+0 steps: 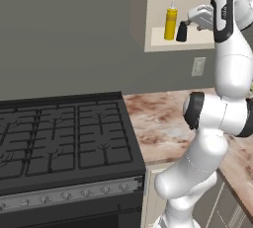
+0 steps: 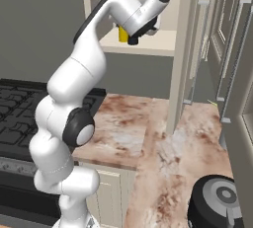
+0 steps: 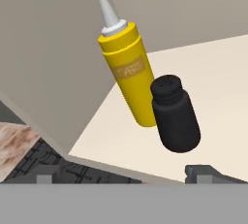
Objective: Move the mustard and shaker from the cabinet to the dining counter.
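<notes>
The slim yellow mustard squeeze bottle point(image 3: 127, 68) with its white pointed nozzle stands upright on the pale inner shelf point(image 3: 213, 77) of the beige wall cabinet point(image 1: 197, 5). The small black tapered shaker point(image 3: 174, 114) stands just beside it, about half its height, and nearer the hand; in the hand view the two overlap, so whether they touch cannot be told. Both are also seen in the left base view, the mustard point(image 1: 170, 22) to the left of the shaker point(image 1: 182, 32), near the front edge of the shelf.

Judging from this, the task has barely begun: neither item has left the cabinet, and both must yet be carried to the dining desk, the brown-and-white marbled stone top point(image 2: 188, 143) (if that is indeed the stretch running along the right of the right base view).

The white arm's gripper point(image 1: 190, 19) is raised to shelf height and reaches toward the shaker from the open side of the cabinet. Its jaws stand wide, at their fullest spread, and hold nothing; the two dark fingertips point(image 3: 206, 173) sit low in the hand view, short of the shaker and not touching it. The shaker looks the likelier first pick, being nearer.

Below lie a black gas stove point(image 1: 59, 133) and a shorter marbled desk point(image 1: 158, 118) adjoining it.
</notes>
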### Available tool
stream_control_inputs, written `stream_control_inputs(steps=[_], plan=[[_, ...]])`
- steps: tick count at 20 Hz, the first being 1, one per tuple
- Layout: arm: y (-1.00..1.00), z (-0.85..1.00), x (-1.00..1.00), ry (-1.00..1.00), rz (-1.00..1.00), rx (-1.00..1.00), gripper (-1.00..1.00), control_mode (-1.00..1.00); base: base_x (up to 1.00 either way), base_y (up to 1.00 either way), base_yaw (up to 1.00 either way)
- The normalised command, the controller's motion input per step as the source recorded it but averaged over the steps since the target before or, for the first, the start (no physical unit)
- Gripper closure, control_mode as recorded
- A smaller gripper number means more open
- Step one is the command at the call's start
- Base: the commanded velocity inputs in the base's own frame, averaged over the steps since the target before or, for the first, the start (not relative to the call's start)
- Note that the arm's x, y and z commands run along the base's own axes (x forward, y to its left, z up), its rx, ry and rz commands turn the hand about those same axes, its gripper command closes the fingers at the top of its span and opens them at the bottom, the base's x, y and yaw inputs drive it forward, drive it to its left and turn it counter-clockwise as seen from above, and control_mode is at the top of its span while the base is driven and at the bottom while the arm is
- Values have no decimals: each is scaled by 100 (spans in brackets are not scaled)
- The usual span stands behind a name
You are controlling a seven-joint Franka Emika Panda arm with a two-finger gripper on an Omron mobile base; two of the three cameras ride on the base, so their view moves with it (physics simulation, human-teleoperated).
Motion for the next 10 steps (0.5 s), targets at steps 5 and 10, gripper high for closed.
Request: stream_control_inputs(steps=[5, 10], plan=[[-3, -4, 24, 0, 4, 0, -100, -100, 0, 0, 0], [-7, -5, 26, 0, 4, 0, -100, -100, 0, 0, 0]])
